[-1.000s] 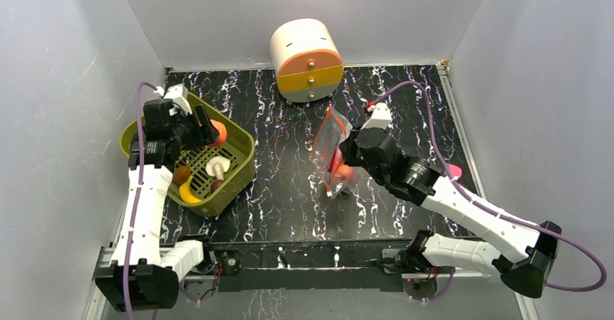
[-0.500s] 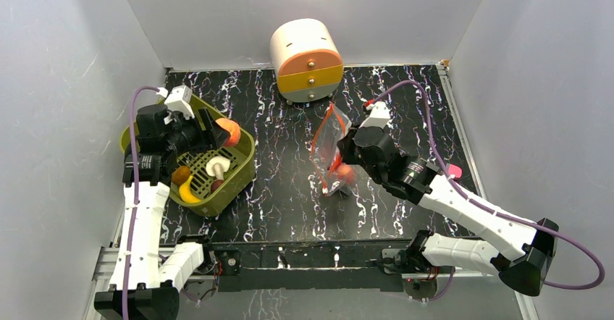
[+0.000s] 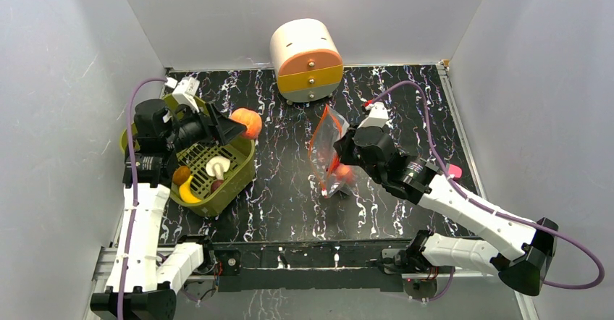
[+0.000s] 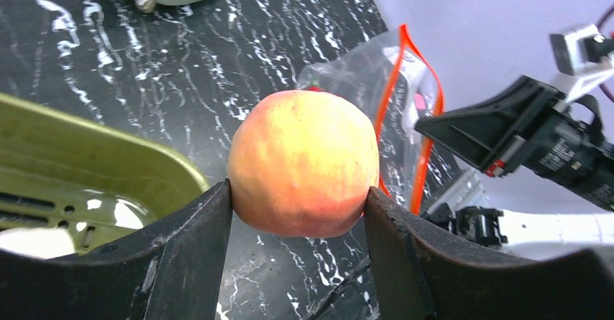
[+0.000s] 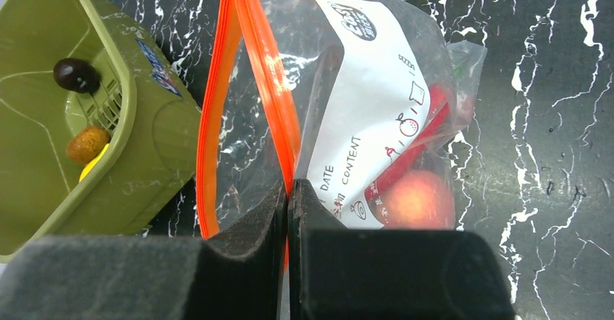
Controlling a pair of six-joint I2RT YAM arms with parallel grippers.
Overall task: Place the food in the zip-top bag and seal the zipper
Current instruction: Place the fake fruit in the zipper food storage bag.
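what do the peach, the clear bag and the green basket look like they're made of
The toy peach looks like moulded plastic or foam: matte, faintly pitted, painted-looking skin. The zip-top bag is thin clear plastic film, glossy, going by its crinkles and glare; its zipper looks like a stiffer orange plastic strip. The basket seems rigid olive-green moulded plastic, slightly shiny, with slots.

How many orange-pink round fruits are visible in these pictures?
2: one peach held by the left end effector, another peach inside the zip-top bag; more may be hidden.
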